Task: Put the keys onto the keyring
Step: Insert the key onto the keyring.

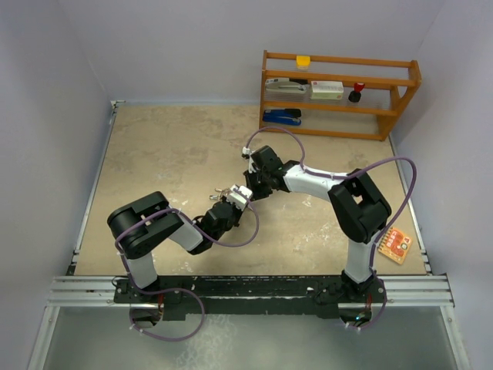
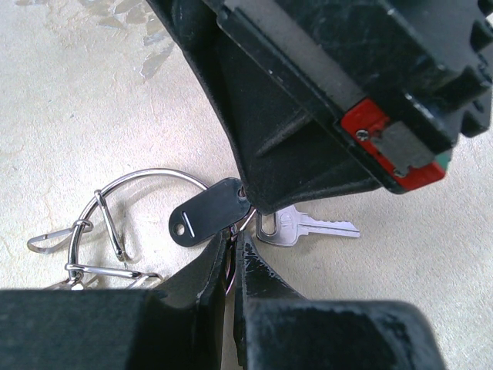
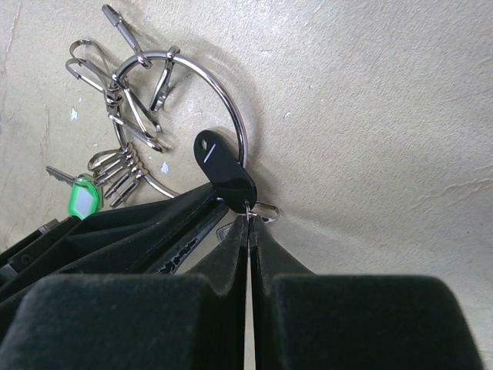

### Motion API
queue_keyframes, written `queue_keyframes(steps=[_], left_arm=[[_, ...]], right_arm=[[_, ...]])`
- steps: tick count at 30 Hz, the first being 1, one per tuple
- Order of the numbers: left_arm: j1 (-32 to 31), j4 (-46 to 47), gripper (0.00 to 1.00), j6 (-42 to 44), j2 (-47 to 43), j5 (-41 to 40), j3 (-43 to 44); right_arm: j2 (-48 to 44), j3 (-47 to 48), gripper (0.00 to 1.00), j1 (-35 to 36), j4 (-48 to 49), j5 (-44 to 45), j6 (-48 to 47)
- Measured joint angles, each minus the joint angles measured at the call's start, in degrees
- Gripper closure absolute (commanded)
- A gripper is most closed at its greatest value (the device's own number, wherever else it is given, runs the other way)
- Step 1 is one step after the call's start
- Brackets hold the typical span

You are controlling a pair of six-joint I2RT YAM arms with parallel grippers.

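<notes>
Two grippers: tips stood almost touching over the middle of the table [image 1: 162, 162], as seen from the top view.
Left gripper [image 2: 233, 247]: fingers pressed together with only a hairline between them. The thin wire of the keyring [image 2: 154, 171] ran into that pinch, just below the black tag [image 2: 209, 213].
Right gripper [image 3: 248, 225]: fingers closed flush, no gap. A small metal loop showed right at the tips; could not tell whether it was gripped or what it belonged to.
Keyring: low over the table, one edge in the left pinch, black tag hanging on it at that spot.
Snap hooks [image 3: 127, 108]: several wire clips threaded on the ring's opposite side.
Silver key [image 2: 308, 226]: flat on the table, outside the ring's loop, head just beside the right gripper's tip, blade pointing away from the ring.
Green-headed key [image 3: 83, 197]: on the table near the ring, beside a fan of small clips; attachment unclear.
Shelf [image 1: 339, 92]: wooden, at the table's far right, well apart.
Orange card [image 1: 395, 245]: on the table near the right arm.
</notes>
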Motion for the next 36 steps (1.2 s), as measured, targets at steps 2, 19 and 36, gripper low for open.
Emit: queue_keyframes(steps=[2, 19, 36], left_arm=[[0.0, 0.0, 1.0, 0.0, 0.0, 0.0, 0.0], [-0.3, -1.1, 1.0, 0.0, 0.0, -1.2, 0.6], [-0.3, -1.0, 1.0, -0.1, 0.4, -1.6, 1.0]], right_arm=[[0.1, 0.0, 1.0, 0.0, -0.1, 0.0, 0.0], [0.2, 0.1, 1.0, -0.3, -0.4, 0.0, 0.4], [0.5, 0.1, 1.0, -0.9, -0.8, 0.7, 0.5]])
